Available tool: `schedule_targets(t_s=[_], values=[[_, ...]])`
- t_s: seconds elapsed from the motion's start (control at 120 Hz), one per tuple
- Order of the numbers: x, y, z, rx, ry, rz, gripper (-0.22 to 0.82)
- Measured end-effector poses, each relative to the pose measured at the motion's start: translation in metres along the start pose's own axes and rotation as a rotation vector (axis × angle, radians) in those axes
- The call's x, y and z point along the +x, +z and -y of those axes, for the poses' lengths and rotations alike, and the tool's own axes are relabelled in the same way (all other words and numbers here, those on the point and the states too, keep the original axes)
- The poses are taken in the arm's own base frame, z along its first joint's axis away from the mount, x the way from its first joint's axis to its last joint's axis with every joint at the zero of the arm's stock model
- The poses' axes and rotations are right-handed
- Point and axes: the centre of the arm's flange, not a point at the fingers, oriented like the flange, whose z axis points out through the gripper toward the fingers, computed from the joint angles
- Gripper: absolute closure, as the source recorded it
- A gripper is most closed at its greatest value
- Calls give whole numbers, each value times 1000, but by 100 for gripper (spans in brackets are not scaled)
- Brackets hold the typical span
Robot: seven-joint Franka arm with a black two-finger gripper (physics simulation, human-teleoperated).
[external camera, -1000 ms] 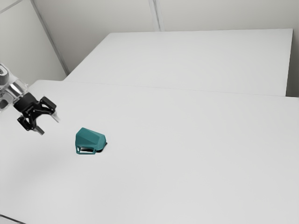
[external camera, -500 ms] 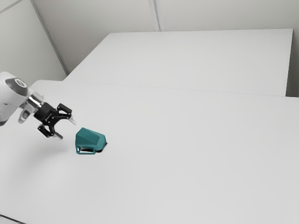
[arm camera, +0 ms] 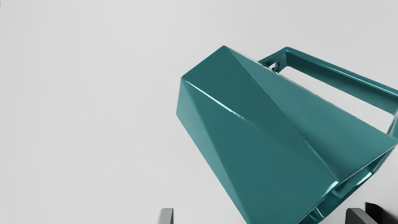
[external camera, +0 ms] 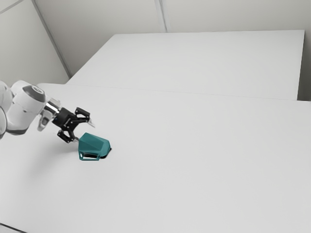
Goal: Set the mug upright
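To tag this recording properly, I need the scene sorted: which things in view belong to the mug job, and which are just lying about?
Belongs to the job:
- teal mug, lying on its side
- gripper, open, at the mug's mouth end
- white table, under the mug

Just there:
- thin dark strip, the exterior view's lower left corner; cannot tell what it is

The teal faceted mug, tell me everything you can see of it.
The mug is glossy, perhaps ceramic or plastic, with flat facets and a squared loop handle. It lies on its side on the white table, its mouth toward the open black two-finger gripper. Whether they touch is unclear.
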Motion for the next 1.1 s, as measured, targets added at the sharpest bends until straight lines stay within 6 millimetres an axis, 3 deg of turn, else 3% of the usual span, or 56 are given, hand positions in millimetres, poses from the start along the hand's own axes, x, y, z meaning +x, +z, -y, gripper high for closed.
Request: schedule_targets(t_s=[0.283, 0.475, 0.617, 0.742, 0.958, 1.042, 1.1], values=[[6, 26, 6, 31, -12, -31, 2], [7, 24, 6, 23, -8, -29, 47], [8, 15, 15, 25, 11, -13, 65], [11, 5, 32, 26, 42, 3, 71], [19, 10, 48, 18, 75, -6, 75], [30, -1, 67, -15, 131, 5, 77], [45, -10, 94, -69, 213, 15, 77]])
